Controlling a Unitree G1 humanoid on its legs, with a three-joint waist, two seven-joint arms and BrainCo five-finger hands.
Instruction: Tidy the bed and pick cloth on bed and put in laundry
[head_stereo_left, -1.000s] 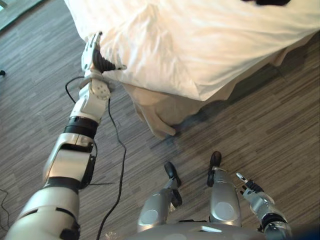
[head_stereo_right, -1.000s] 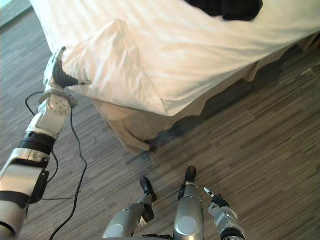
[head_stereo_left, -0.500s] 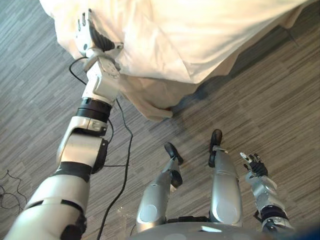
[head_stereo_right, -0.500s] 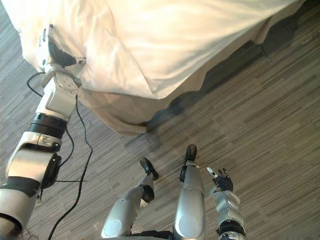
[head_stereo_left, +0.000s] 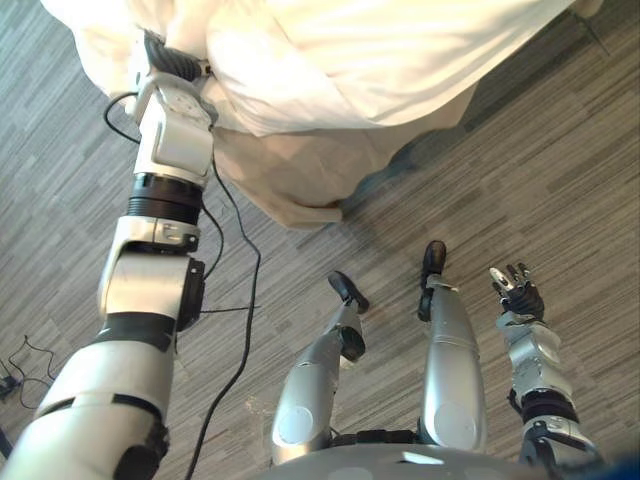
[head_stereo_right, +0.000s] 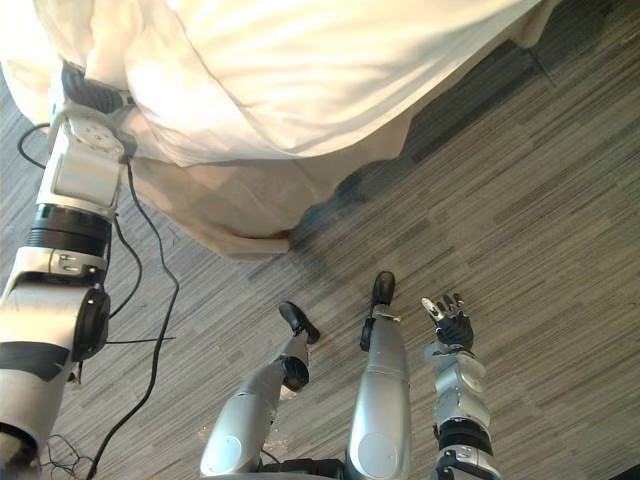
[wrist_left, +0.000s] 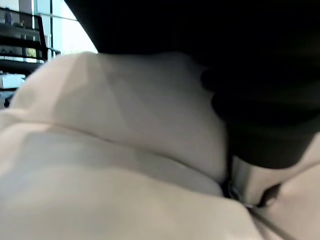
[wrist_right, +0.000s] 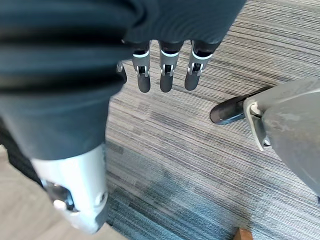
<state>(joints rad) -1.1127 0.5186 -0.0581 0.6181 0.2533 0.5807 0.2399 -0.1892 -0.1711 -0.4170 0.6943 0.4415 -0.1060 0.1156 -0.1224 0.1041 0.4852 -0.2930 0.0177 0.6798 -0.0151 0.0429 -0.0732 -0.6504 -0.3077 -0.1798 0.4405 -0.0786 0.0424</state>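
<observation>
A: Where's the duvet?
B: The white duvet (head_stereo_left: 380, 50) lies bunched in thick folds over the corner of the bed (head_stereo_right: 300, 40), and its edge hangs over the side. Below it a beige skirt (head_stereo_left: 290, 175) drops down, and its lowest corner touches the floor (head_stereo_left: 570, 150)

A: And the left hand?
B: The left hand (head_stereo_left: 170, 62) is up at the duvet's edge, on the robot's left of that corner, pushed in among the folds. Its dark cover shows, with white cloth lapping round it from above and from the side

A: Has it got hold of the cloth?
B: I cannot tell. In the eye views the fingers are buried in the duvet. In the left wrist view the dark cover and a bit of silver lie tight against pale folds, and how the fingers stand is hidden there too

A: Anything past the folds?
B: A dark office chair beside a bright window (wrist_left: 70, 35), off behind the cloth

A: The right hand?
B: The right hand (head_stereo_left: 518, 296) hangs low at the robot's right side, well apart from the bed, over bare floor. Its fingers (wrist_right: 165, 75) are straight and a little spread, and it holds nothing
</observation>
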